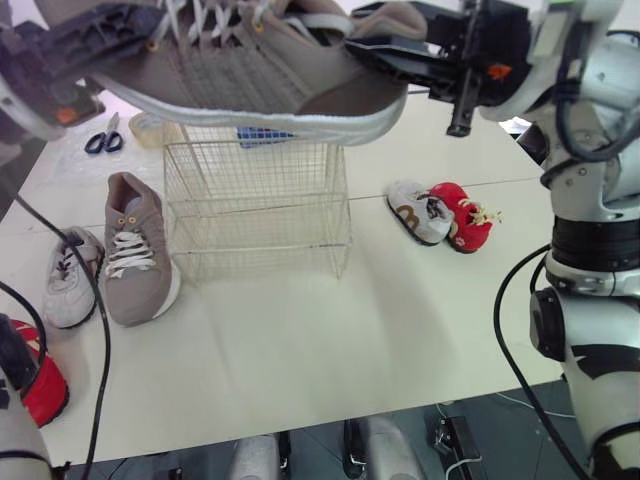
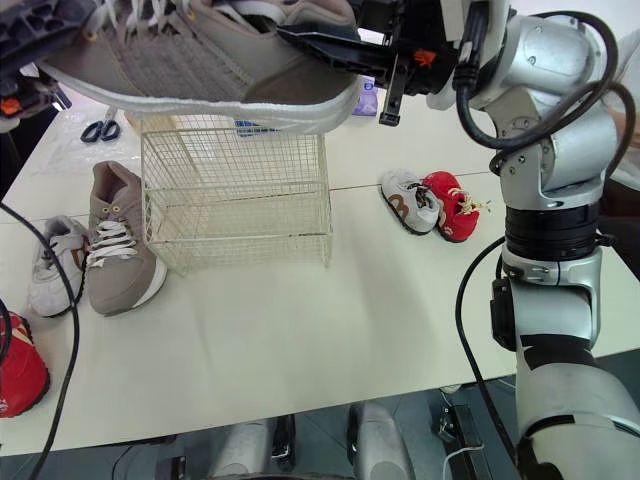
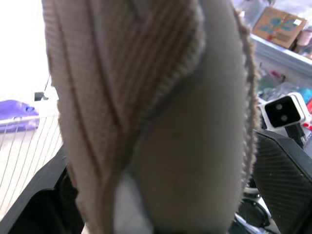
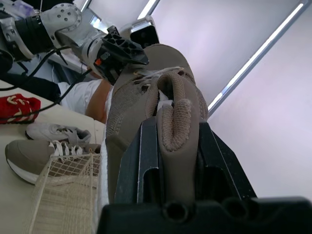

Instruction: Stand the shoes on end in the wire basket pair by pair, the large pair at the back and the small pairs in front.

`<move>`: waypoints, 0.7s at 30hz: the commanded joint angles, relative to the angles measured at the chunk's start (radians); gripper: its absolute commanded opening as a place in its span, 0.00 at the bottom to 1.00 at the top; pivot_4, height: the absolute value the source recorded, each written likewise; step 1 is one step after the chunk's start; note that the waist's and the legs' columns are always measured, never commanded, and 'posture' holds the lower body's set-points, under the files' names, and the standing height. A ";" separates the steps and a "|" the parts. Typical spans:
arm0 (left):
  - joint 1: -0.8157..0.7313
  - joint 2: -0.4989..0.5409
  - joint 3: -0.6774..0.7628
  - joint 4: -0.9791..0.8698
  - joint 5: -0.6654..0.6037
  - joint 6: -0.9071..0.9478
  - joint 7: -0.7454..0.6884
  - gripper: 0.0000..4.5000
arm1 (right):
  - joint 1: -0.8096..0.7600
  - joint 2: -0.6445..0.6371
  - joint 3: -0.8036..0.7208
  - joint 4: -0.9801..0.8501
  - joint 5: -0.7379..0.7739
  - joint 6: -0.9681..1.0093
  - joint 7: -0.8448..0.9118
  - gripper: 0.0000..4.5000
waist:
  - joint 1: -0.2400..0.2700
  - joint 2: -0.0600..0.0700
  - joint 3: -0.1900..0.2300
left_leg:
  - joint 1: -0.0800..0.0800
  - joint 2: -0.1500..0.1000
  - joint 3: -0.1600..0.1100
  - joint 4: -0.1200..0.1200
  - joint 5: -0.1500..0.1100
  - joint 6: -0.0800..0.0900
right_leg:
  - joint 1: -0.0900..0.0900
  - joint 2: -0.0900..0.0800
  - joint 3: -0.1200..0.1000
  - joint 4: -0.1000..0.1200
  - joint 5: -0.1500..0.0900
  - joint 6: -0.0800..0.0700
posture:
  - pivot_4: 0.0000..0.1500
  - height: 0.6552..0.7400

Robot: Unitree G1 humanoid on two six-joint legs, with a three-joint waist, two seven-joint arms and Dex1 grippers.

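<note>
the large tan shoe (image 1: 250, 80) hangs level above the wire basket (image 1: 258, 205), right tool (image 4: 173, 136) pinching its heel, left tool (image 1: 110, 45) clamped on the toe. best tip it on end and lower it against the basket's far wall, clear of the rim.

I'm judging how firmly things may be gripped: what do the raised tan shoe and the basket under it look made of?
Raised tan shoe: upper looks like knitted mesh with matte suede-like panels, going by its gridded weave; sole looks like white foam or rubber. Basket: thin metal wire, apparently cream-coated, an open grid.
</note>
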 commanded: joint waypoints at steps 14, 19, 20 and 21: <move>0.027 -0.142 0.128 -0.073 0.087 -0.081 0.053 0.17 | 0.017 0.041 -0.095 -0.032 0.071 0.093 -0.115 0.26 | -0.001 0.000 0.000 | 0.002 0.000 0.000 0.001 0.001 -0.002 | 0.000 0.001 0.000 0.004 0.001 -0.001 | 1.00 1.00; 0.113 -0.333 0.252 -0.253 0.015 -0.239 0.281 0.17 | 0.136 0.106 -0.338 0.008 0.248 0.288 -0.457 0.72 | 0.003 -0.005 -0.003 | 0.001 0.001 -0.002 0.002 0.004 -0.006 | 0.001 -0.001 -0.001 0.005 0.001 -0.002 | 1.00 1.00; 0.139 -0.377 0.267 -0.304 -0.002 -0.274 0.331 0.17 | 0.176 0.130 -0.390 -0.008 0.344 0.343 -0.513 0.83 | 0.003 -0.005 -0.003 | 0.002 0.001 -0.004 0.002 0.004 -0.006 | 0.002 -0.002 0.000 0.004 0.001 -0.002 | 1.00 1.00; 0.168 -0.425 0.277 -0.362 -0.019 -0.313 0.381 0.17 | 0.211 0.173 -0.451 -0.023 0.458 0.375 -0.591 0.94 | 0.003 -0.005 -0.003 | 0.001 0.001 -0.005 0.002 0.004 -0.006 | 0.002 -0.003 0.000 0.005 0.002 -0.002 | 1.00 1.00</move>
